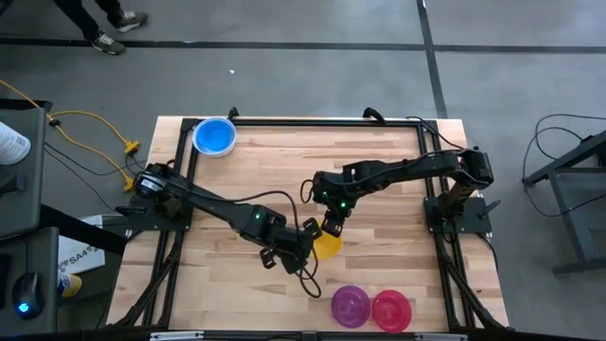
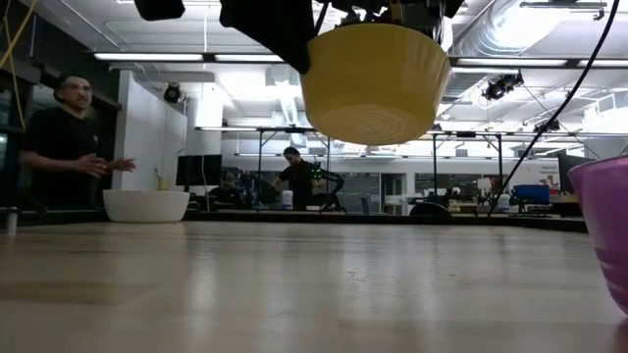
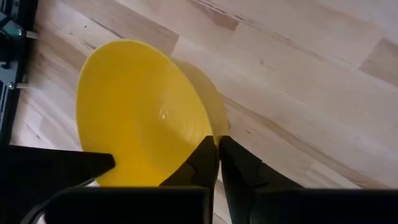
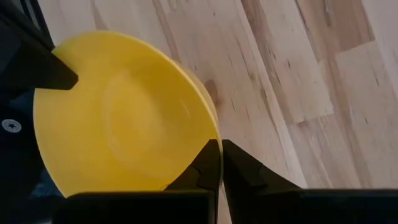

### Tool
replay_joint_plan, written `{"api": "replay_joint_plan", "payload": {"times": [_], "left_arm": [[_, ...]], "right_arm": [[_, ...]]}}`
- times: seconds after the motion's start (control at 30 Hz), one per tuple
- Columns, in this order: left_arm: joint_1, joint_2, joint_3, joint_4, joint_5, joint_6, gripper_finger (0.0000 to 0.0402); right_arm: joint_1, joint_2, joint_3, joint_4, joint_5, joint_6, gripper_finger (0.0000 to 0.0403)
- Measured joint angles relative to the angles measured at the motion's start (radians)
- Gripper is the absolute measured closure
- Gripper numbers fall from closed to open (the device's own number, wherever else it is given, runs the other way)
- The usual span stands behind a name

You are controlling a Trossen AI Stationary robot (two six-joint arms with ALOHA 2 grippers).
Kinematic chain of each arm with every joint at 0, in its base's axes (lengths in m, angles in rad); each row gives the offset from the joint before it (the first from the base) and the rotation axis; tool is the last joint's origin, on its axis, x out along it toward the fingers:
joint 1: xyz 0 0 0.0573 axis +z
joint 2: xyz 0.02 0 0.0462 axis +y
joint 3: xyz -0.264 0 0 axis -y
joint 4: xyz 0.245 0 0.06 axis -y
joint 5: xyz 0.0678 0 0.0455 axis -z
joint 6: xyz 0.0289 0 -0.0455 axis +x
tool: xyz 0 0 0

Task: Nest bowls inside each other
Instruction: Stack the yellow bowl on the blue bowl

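A yellow bowl (image 1: 328, 248) (image 2: 375, 83) hangs in the air near the table's middle, mouth up. My left gripper (image 1: 308, 239) (image 3: 218, 158) is shut on its left rim. My right gripper (image 1: 331, 225) (image 4: 221, 163) is shut on its far rim. A blue bowl (image 1: 214, 135) with a white edge around it rests on its base at the far left corner. The low view shows a white bowl (image 2: 145, 205) there. A purple bowl (image 1: 350, 306) (image 2: 606, 230) and a red bowl (image 1: 391, 310) stand side by side at the near edge. My left gripper pinches the yellow bowl's rim (image 3: 209, 134) with one finger inside and one outside, slanting down from the table's left. The bowl is lifted clear of the table. My right gripper pinches another stretch of the rim (image 4: 215, 134), one finger inside and one outside, slanting down from the far right. The low view shows the bowl's base (image 2: 378, 127) well above the wood, nearly level.
Black frame rails (image 1: 180, 180) run along the table's left, right and far sides. Cables (image 1: 308, 279) trail from the left arm over the wood near the bowl. People show in the room beyond the table.
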Motion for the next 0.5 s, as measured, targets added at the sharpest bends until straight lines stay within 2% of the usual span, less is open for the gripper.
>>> {"api": "replay_joint_plan", "payload": {"times": [0.27,0.5], "left_arm": [[-0.002,0.0,0.0,-0.005,0.024,0.002,0.0399],[0.0,0.0,0.001,-0.006,0.031,0.002,0.04]], "right_arm": [[0.0,-0.001,-0.002,0.066,-0.051,-0.022,0.0389],[0.0,-0.01,-0.002,0.077,-0.091,-0.027,0.0321]]}}
